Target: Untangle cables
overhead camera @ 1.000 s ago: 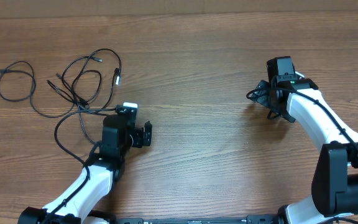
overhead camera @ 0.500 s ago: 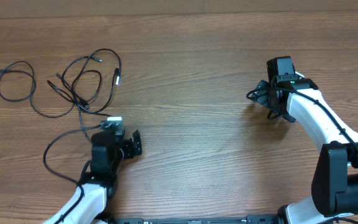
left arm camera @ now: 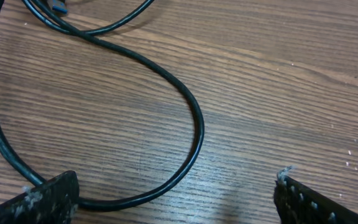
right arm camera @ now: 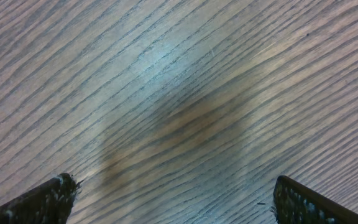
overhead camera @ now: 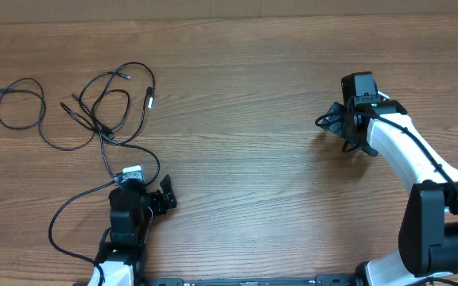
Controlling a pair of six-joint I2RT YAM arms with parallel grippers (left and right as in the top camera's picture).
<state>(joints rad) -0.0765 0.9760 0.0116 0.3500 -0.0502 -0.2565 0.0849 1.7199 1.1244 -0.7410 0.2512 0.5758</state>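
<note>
**Cables mostly unsorted; both grippers empty**

Overhead: The cables point(overhead camera: 106, 107) are seen on the left half of the table point(overhead camera: 253, 183), far from the robot's base. Several loops cross one another in the main cluster, and silvery plug tips are visible at its upper edge. A wider loop is laid out at the far left, with its tail running back toward the cluster. One strand is led from the cluster toward the left gripper point(overhead camera: 164, 201) and bends close beside it. The right gripper point(overhead camera: 343, 133) is held well apart, over bare wood on the right.

Left wrist: The fingers are spread wide, and nothing is pinched. A curve of black cable point(left arm camera: 197, 124) is seen on the wood between them.

Right wrist: The fingers are spread wide over bare tabletop, and no cable is in view.

Progress, as judged: the crossings are not yet separated. Little is done, and most of the untangling is left.
</note>
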